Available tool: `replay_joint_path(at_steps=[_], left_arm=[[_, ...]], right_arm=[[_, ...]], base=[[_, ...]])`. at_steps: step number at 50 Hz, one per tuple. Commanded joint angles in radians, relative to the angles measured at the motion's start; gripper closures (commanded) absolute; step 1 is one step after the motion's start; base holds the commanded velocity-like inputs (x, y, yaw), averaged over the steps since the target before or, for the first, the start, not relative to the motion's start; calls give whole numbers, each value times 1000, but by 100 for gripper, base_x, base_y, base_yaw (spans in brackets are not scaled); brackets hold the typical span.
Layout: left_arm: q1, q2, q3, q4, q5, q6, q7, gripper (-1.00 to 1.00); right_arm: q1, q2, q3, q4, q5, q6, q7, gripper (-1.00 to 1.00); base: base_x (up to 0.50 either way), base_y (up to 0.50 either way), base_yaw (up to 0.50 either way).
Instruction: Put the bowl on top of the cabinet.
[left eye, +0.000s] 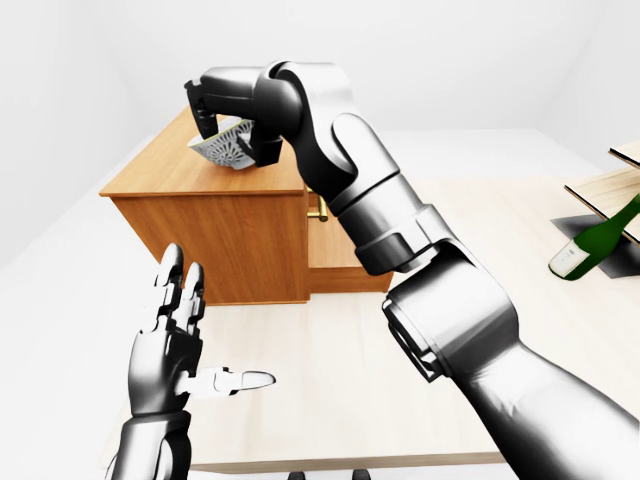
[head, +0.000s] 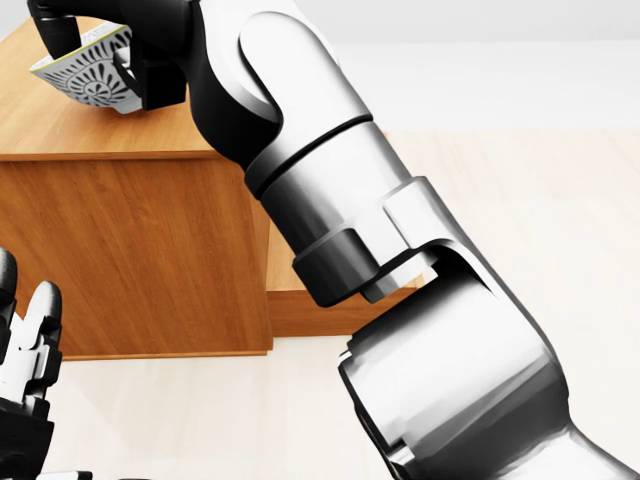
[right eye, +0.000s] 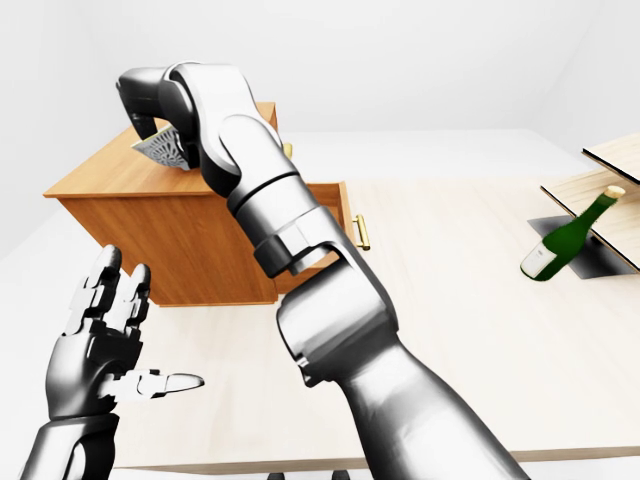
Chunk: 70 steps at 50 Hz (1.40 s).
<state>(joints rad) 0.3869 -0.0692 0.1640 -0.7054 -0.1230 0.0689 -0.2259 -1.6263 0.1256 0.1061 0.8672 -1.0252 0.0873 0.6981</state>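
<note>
A white bowl (left eye: 228, 148) with a dark radial pattern hangs tilted just above the top of the wooden cabinet (left eye: 215, 240), at the upper left of the left-eye view. My right hand (left eye: 222, 125) reaches over the cabinet and is shut on the bowl, its dark fingers (left eye: 203, 106) wrapped over the rim. The head view shows the same bowl (head: 90, 70) in its top left corner, over the cabinet's top (head: 90, 125). My left hand (left eye: 185, 335) stands open at the lower left, palm down, away from the cabinet and holding nothing.
The cabinet stands on a pale wooden tabletop (left eye: 400, 390), and its drawer (right eye: 335, 225) with a brass handle is pulled out to the right. A green bottle (left eye: 592, 243) leans at the right edge against a slanted wooden rack (left eye: 610, 190).
</note>
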Motion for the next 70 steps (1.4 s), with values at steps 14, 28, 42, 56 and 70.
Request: replay_joint_path(at_steps=[14, 28, 42, 56, 70], left_arm=[[-6, -1, 17, -5, -14, 15, -7, -100], [-3, -2, 11, -4, -9, 10, -7, -100], [17, -1, -28, 10, 18, -25, -2, -100], [23, 7, -37, 16, 17, -36, 3, -100], [28, 5, -14, -73, -5, 18, -5, -100]], right_arm=[[39, 28, 20, -65, 14, 0, 0, 100], [45, 26, 13, -92, -22, 0, 0, -100], [-13, 3, -9, -50, -4, 0, 0, -100], [-54, -44, -7, -150, -26, 0, 0, -100], [58, -116, -24, -515, -176, 0, 0, -100]], base=[[0, 0, 0], [0, 0, 0], [0, 0, 0], [0, 0, 0], [0, 0, 0]])
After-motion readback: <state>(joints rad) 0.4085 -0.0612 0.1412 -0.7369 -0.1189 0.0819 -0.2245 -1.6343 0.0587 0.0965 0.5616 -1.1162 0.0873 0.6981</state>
